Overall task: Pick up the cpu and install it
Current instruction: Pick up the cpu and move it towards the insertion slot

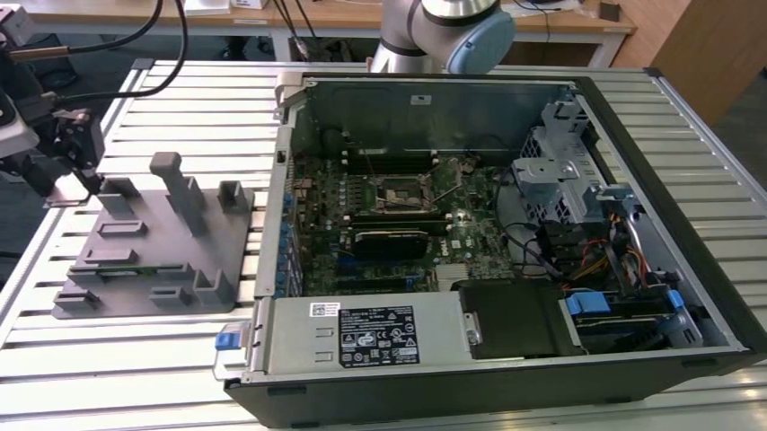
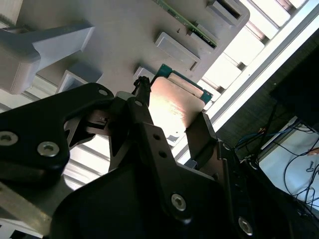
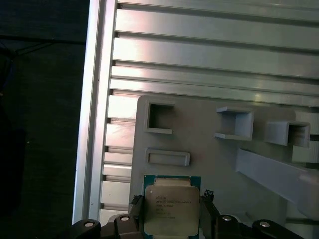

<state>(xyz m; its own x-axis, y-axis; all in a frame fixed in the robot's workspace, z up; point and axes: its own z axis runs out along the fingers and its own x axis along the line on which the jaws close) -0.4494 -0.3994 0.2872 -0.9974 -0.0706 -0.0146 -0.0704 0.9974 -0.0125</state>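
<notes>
my claw (image 3: pixel 172 216) pinches the cpu (image 3: pixel 171 205) by two opposite edges, over the grey fixture (image 1: pixel 156 256) at the exterior view's left.

cpu (image 3: pixel 171 211): small flat square chip, silvery metal lid on a green board rim | state: clamped at two opposite edges by the gripper (image 3: pixel 171 201) | pose: lid faces the first wrist view | place: over the grey fixture (image 3: pixel 209 149), near its edge, beside a shallow rectangular pocket

The slatted metal table (image 1: pixel 120 368) bears a grey plastic fixture (image 1: pixel 126 256) and, beside it, an open computer case (image 1: pixel 419 103).
</notes>
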